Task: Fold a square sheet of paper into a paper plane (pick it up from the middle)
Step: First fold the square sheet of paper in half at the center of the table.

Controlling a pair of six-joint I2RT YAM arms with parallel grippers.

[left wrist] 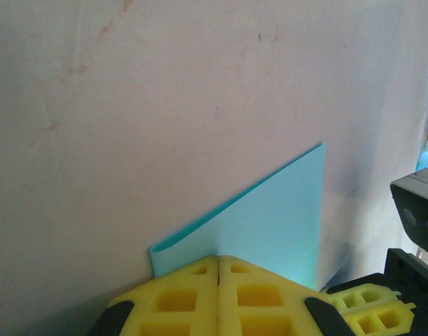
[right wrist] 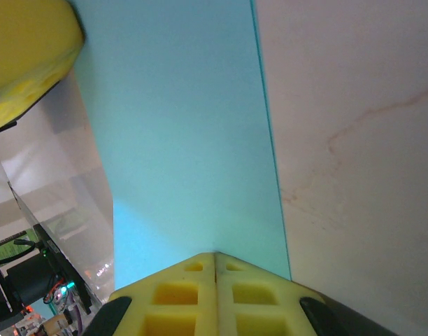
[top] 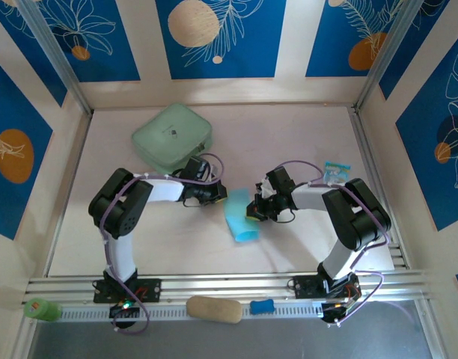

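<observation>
Left gripper (left wrist: pixel 219 257) and right gripper (right wrist: pixel 215 253) both pinched tight on opposite edges of the folded square sheet of paper (top: pixel 240 218), mid-table.

Top external: high behind both bases, looking down over the whole worktop (top: pixel 304 134). Left wrist, right wrist: very close, low, looking out past own yellow fingers (left wrist: pixel 179 301). Shared by all three: cyan paper (top: pixel 240 221).
</observation>
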